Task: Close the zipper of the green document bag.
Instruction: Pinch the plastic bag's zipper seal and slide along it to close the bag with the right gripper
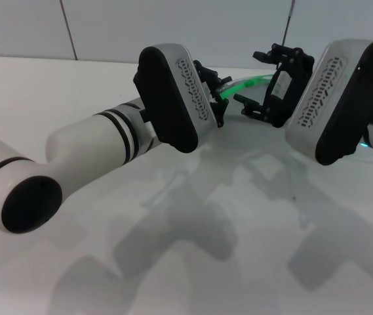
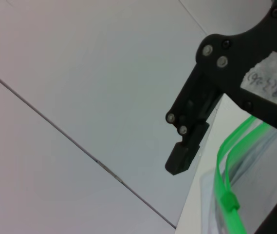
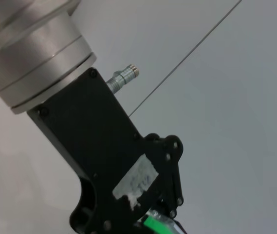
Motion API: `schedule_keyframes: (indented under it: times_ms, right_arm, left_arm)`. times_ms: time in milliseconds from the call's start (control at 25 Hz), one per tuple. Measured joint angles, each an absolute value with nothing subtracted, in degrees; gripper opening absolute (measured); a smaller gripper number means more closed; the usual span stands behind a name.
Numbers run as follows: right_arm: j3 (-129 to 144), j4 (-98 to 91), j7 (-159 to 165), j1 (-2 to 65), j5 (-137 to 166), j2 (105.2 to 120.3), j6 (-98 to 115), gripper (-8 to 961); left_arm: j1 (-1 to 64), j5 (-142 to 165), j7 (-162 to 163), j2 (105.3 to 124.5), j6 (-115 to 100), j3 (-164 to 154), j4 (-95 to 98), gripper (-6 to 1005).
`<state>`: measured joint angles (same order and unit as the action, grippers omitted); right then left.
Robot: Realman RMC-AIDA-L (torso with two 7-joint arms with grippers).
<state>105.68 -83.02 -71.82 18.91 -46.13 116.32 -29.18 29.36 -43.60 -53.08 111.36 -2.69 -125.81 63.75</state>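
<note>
My arms hide most of the translucent grey-blue plastic pouch (image 2: 255, 190).
Left wrist alone shows the green slider (image 2: 230, 201); right hand (image 1: 255, 108) spread, left hand (image 1: 215, 98) unreadable.

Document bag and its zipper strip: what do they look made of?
The green document bag looks like thin, soft translucent plastic film with a slight sheen: the pale surface behind shows through its greyish panel. The zipper seems to be bright-green moulded plastic, semi-glossy, its two strips parted above a small chunky slider. Exact polymers cannot be told.
</note>
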Motion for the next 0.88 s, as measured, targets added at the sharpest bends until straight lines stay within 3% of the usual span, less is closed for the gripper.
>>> schedule_keyframes:
  times_ms: [200,440,560,880]
  right_arm:
    - [106.8,-82.6,-71.9,18.7,-44.9,116.27,-27.6,723]
    - [108.0,-81.8,-71.9,18.6,-44.2,116.34,-26.1,614]
    - [109.0,-81.4,-71.7,18.6,-41.8,116.36,-24.5,513]
    - [110.6,-80.9,-71.2,18.2,-38.6,116.45,-20.7,476]
  left_arm:
    - [29.4,-43.6,-53.1,111.36,-2.7,-125.8,63.9,69]
    - [29.4,-43.6,-53.1,111.31,-2.7,-125.8,64.3,71]
    - [29.4,-43.6,-53.1,111.28,-2.6,-125.8,64.3,71]
    - [29.4,-43.6,-53.1,111.27,-2.4,-125.8,64.3,73]
